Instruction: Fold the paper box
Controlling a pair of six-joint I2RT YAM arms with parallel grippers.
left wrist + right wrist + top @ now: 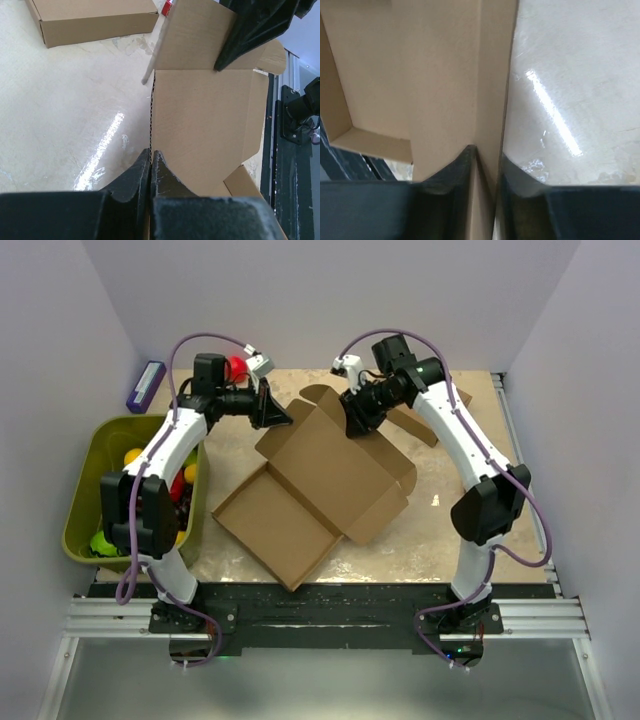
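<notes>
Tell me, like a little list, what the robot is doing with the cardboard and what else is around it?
paper box: brown cardboard, partly folded, lying open in the middle of the table
left fingers: shut on the edge of the box
right fingers: opening around a raised flap of the box
second carton: already fully formed, at the far side of the table
green bin: by the table's left side, with colourful things inside

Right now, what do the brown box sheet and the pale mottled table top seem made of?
The brown paper box: corrugated cardboard, matte; fluting shows along its cut edge. The pale table top: probably sealed stone or laminate, glossy; it mirrors a light streak.
</notes>
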